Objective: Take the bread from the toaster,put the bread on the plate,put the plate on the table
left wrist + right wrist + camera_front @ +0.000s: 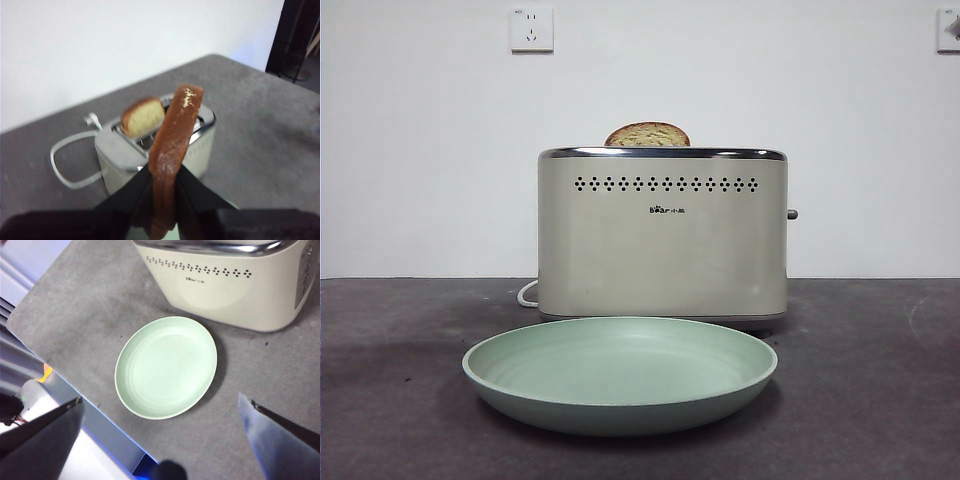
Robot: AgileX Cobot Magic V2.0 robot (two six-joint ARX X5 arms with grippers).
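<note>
- Already the first step looks done: the left gripper (162, 200) has its fingers clamped on the bread (172, 150), holding it edge-on in the air on the near side of the toaster (150, 150) and clear of its slots.
- Next, by my reading, the slice must travel from high up in front of the toaster to the plate (620, 400), come low above the bowl and be let go flat so it does not tip over the rim.
- That plate lies empty on the desk (880, 400), just in front of the toaster and toward the desk's near edge; the right wrist view shows an edge of the desk close beside it.
- The right gripper (160, 440) hovers high over the plate (167, 367) with its fingers spread wide and nothing between them; it seems placed to take the plate later.
- A second slice (647, 135) sits in the toaster, only its domed top showing above the chrome rim.
- The held bread shows a brown crust with a pale flecked patch near its far end; the picture is blurred, so finer texture cannot be told.
- The front view shows neither arm.
</note>
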